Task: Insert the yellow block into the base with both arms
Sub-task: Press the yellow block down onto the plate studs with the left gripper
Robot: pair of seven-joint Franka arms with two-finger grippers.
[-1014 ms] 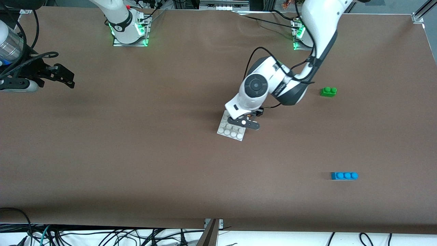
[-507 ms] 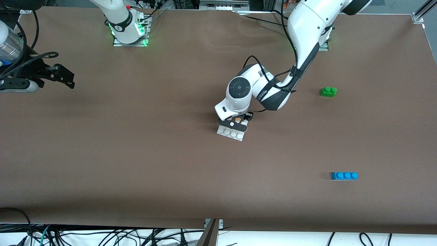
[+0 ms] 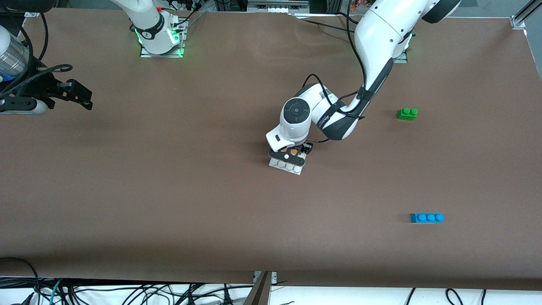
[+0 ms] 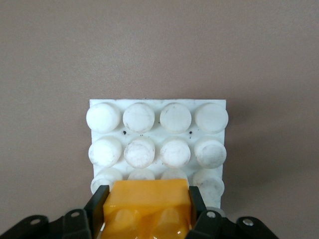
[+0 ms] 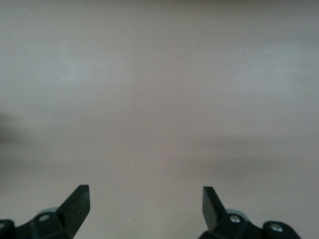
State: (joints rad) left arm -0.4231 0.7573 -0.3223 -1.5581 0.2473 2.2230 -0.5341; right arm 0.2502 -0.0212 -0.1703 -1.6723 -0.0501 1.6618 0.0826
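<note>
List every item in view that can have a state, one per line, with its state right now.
Left gripper: shut on the yellow block, over the base.
Yellow block: held between the fingers, low over the base's studs.
Base: flat on the table, most studs bare.
Right gripper: open, holding nothing, waiting at the right arm's end of the table.
Green brick: resting on the table, untouched.
Blue brick: resting on the table, untouched.

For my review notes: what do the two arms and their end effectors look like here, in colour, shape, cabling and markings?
Both arms are white and rounded with dark joints. The left arm has a round dark cap at the wrist and black cables looping along it. The right arm rises from a base lit green. The left end effector and right end effector are black, each with two fingers on screwed mounts.
</note>
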